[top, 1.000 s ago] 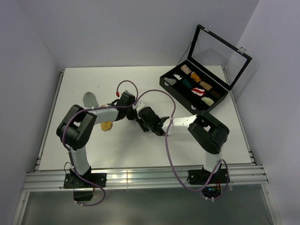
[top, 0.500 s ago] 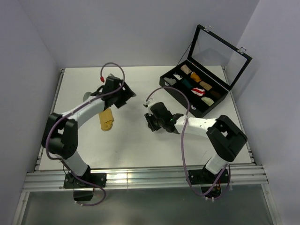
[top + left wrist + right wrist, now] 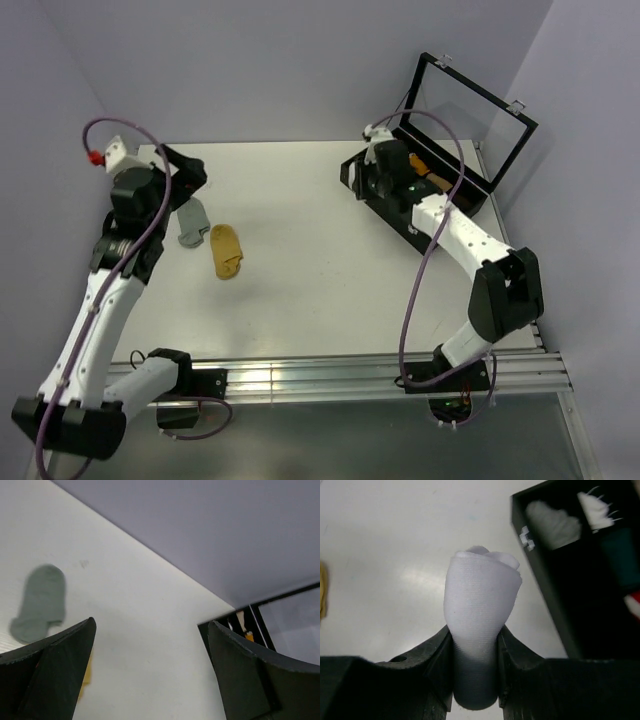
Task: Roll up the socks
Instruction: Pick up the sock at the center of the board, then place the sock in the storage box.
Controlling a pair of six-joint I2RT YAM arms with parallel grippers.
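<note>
From above, the left arm is seen lifted high over the bench's (image 3: 330, 290) left edge, with the left claw (image 3: 186, 172) pointed almost sideways. The right arm is stretched to the far right corner, with the right claw (image 3: 383, 186) over the black case (image 3: 462, 218). The grey sock (image 3: 192, 222) and mustard sock (image 3: 226, 251) are laid flat near the left edge.

At the left wrist, the fingers (image 3: 60, 660) are seen spread wide, with nothing gripped.

At the right wrist, a rolled white sock (image 3: 481, 605) is clamped between the fingers.
</note>
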